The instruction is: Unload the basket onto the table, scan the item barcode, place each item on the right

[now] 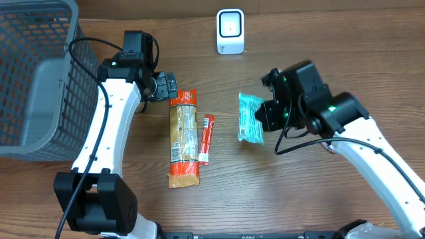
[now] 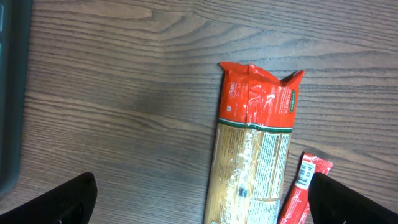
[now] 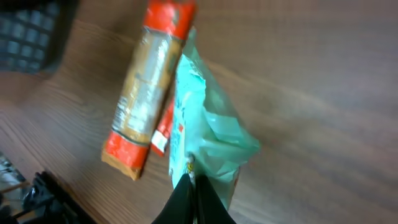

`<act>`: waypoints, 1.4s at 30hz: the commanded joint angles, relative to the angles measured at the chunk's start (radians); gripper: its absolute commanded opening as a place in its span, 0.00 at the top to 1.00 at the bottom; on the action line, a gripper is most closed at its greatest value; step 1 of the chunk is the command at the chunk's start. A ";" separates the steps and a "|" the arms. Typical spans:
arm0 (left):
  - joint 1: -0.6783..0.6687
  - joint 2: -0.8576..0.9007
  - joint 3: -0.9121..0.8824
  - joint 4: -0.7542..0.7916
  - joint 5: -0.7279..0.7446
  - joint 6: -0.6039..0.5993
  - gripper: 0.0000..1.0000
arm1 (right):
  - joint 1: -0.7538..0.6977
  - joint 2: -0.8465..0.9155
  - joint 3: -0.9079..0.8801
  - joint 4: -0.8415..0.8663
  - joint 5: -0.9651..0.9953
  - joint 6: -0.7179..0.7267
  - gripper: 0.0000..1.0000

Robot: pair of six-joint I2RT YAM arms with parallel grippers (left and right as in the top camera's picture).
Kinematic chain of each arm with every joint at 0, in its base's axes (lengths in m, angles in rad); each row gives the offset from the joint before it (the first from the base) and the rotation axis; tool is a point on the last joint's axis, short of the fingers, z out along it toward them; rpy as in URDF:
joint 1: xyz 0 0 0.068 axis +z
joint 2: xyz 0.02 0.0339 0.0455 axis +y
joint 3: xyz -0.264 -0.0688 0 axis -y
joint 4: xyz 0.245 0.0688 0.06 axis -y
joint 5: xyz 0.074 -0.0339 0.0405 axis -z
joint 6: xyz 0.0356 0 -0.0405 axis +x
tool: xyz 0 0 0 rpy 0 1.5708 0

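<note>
Right hand (image 1: 264,116): clenched on the 3 o'clock edge of the teal packet (image 1: 250,119). In the wrist view its dark fingers (image 3: 186,208) meet in a point on the packet's crumpled end.
Teal packet: it sits just right of the middle of the desk (image 1: 319,40), with its long side running from 12 to 6 o'clock. It cannot be told whether it rests on the wood or hangs clear of it.
Left hand (image 1: 165,86): released, with the jaws spread wide and nothing between them. It sits at the 12 o'clock end of the pasta packet (image 1: 184,138), slightly toward 10 o'clock. In its own view both fingers (image 2: 65,199) show only as dark corners at the bottom.
Scanner (image 1: 230,31): a small white unit standing at the 12 o'clock edge of the desk, well apart from the teal packet and just short of 12 o'clock from it.
Pasta packet: a long, clear-bodied pack with orange-red ends, lying flat at about 9 o'clock from the teal packet.
Red sachet (image 1: 207,138): a thin stick lying just beside the pasta packet on its 3 o'clock side, between it and the teal packet.
Basket (image 1: 33,40): grey mesh, filling the 9 to 11 o'clock corner of the overhead view.
</note>
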 commanded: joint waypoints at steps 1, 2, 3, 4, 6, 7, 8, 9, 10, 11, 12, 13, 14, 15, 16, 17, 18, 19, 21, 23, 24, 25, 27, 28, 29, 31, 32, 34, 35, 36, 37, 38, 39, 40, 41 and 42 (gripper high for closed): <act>0.000 -0.012 0.015 0.000 -0.007 0.005 0.00 | -0.002 -0.031 0.130 -0.025 0.007 -0.102 0.96; 0.000 -0.012 0.015 0.000 -0.007 0.005 0.00 | -0.002 -0.031 0.160 -0.036 0.015 -0.106 0.96; 0.000 -0.012 0.015 0.000 -0.007 0.005 0.01 | -0.002 -0.030 0.189 -0.046 0.029 -0.113 0.96; 0.000 -0.012 0.015 0.000 -0.007 0.005 0.00 | -0.002 -0.030 0.217 -0.055 0.036 -0.133 0.96; 0.000 -0.012 0.015 0.000 -0.007 0.005 0.00 | -0.002 -0.029 0.277 -0.082 0.061 -0.156 0.96; 0.000 -0.012 0.015 0.000 -0.007 0.005 0.01 | -0.002 -0.026 0.312 -0.102 0.074 -0.170 0.96; 0.000 -0.012 0.015 0.000 -0.007 0.005 0.00 | -0.002 -0.020 0.347 -0.126 0.079 -0.189 0.96; 0.000 -0.012 0.015 0.000 -0.007 0.005 0.00 | -0.002 -0.011 0.388 -0.159 0.082 -0.206 0.96; 0.000 -0.012 0.015 0.000 -0.007 0.005 0.00 | -0.002 -0.004 0.414 -0.182 0.082 -0.207 0.96; 0.000 -0.012 0.015 0.000 -0.007 0.005 0.00 | -0.002 0.004 0.439 -0.208 0.080 -0.206 0.96; 0.000 -0.012 0.015 0.000 -0.007 0.005 0.00 | -0.002 0.011 0.454 -0.235 0.080 -0.206 0.96; 0.000 -0.012 0.015 0.000 -0.007 0.005 0.00 | -0.001 0.013 0.455 -0.250 0.080 -0.206 0.96; 0.000 -0.012 0.015 0.000 -0.007 0.005 0.00 | -0.001 0.016 0.455 -0.268 0.078 -0.206 0.96; 0.000 -0.012 0.015 0.000 -0.007 0.005 0.00 | -0.001 0.022 0.453 -0.290 0.077 -0.206 0.96; 0.000 -0.012 0.015 0.000 -0.007 0.005 0.00 | -0.001 0.027 0.448 -0.310 0.078 -0.206 0.96; 0.000 -0.012 0.015 0.000 -0.007 0.005 0.00 | -0.001 0.033 0.441 -0.329 0.080 -0.206 0.96; 0.000 -0.012 0.015 0.000 -0.007 0.005 0.00 | -0.001 0.039 0.432 -0.347 0.082 -0.206 0.96; 0.000 -0.012 0.015 0.000 -0.007 0.005 0.00 | -0.001 0.045 0.420 -0.358 0.083 -0.206 0.96; 0.000 -0.012 0.015 0.000 -0.007 0.005 0.00 | -0.004 0.060 0.393 -0.371 0.097 -0.201 0.96; 0.000 -0.012 0.015 0.000 -0.007 0.005 0.00 | -0.011 0.076 0.370 -0.370 0.127 -0.189 0.96; 0.000 -0.012 0.015 0.000 -0.007 0.005 0.00 | -0.015 0.087 0.356 -0.365 0.158 -0.172 0.96; 0.000 -0.012 0.015 0.000 -0.007 0.005 0.00 | -0.018 0.093 0.346 -0.360 0.184 -0.159 0.96; 0.000 -0.012 0.015 0.000 -0.007 0.005 0.00 | -0.026 0.115 0.316 -0.339 0.256 -0.125 0.96; 0.000 -0.012 0.015 0.000 -0.007 0.005 0.00 | -0.031 0.124 0.299 -0.323 0.285 -0.113 0.96; 0.000 -0.012 0.015 0.000 -0.007 0.005 0.00 | -0.033 0.135 0.279 -0.303 0.305 -0.106 0.96; 0.000 -0.012 0.015 0.000 -0.007 0.005 0.00 | -0.033 0.156 0.232 -0.250 0.328 -0.093 0.96; 0.000 -0.012 0.015 0.000 -0.007 0.005 0.00 | -0.033 0.168 0.208 -0.225 0.328 -0.092 0.96; 0.000 -0.012 0.015 0.000 -0.007 0.005 0.00 | -0.033 0.193 0.155 -0.171 0.328 -0.092 0.96; 0.000 -0.012 0.015 0.000 -0.007 0.005 0.00 | -0.033 0.206 0.126 -0.143 0.328 -0.092 0.96; 0.000 -0.012 0.015 0.000 -0.007 0.005 0.00 | -0.033 0.219 0.098 -0.113 0.328 -0.092 0.96; 0.000 -0.012 0.015 0.000 -0.007 0.005 0.00 | -0.033 0.234 0.072 -0.082 0.329 -0.092 0.96; 0.000 -0.012 0.015 0.000 -0.007 0.005 0.00 | -0.033 0.251 0.046 -0.051 0.329 -0.092 0.96; 0.000 -0.012 0.015 0.000 -0.007 0.005 0.00 | -0.033 0.267 0.023 -0.019 0.329 -0.092 0.96; 0.000 -0.012 0.015 0.000 -0.007 0.005 0.00 | -0.033 0.288 0.000 0.017 0.329 -0.092 0.96; 0.000 -0.012 0.015 0.000 -0.007 0.005 0.00 | -0.033 0.304 -0.018 0.047 0.329 -0.092 0.96; 0.000 -0.012 0.015 0.000 -0.007 0.005 0.00 | -0.033 0.318 -0.031 0.069 0.330 -0.092 0.96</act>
